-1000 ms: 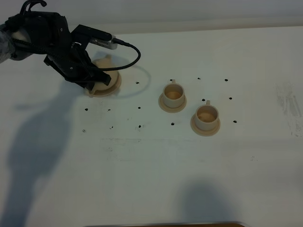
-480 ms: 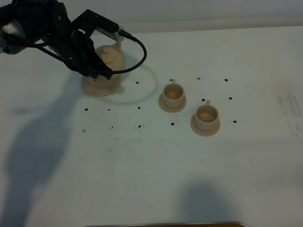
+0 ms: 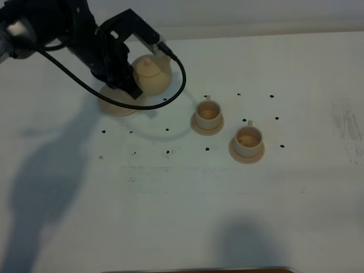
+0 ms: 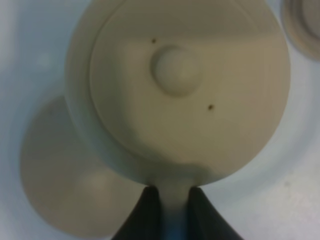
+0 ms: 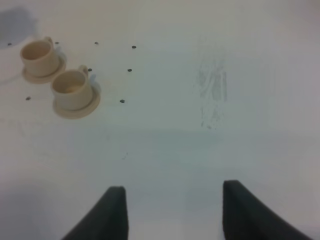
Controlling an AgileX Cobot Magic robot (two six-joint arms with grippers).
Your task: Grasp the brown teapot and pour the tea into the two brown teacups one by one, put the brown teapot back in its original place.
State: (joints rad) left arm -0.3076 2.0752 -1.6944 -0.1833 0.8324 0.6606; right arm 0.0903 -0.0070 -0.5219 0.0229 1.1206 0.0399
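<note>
The brown teapot (image 3: 152,74) hangs in the air, held by its loop handle in my shut left gripper (image 3: 134,86), just right of its wide saucer (image 3: 116,106), which lies bare. In the left wrist view the lid knob (image 4: 175,70) faces up, the handle sits between my gripper (image 4: 172,200) fingers, and the saucer (image 4: 60,185) lies below and to one side. The two teacups (image 3: 209,112) (image 3: 248,138) stand on their saucers to the right, each empty. My right gripper (image 5: 175,212) is open and empty over bare table; the cups (image 5: 39,56) (image 5: 72,89) lie far from it.
The white table (image 3: 187,199) has several small black marks around the cups and saucer. The left arm's black cable (image 3: 181,79) loops beside the teapot. A scuffed patch (image 3: 348,128) lies at the right. A dark edge (image 3: 199,269) shows at the front.
My left gripper has lifted the teapot off its saucer and carried it up and to the right, toward the cups. The saucer is now uncovered.
</note>
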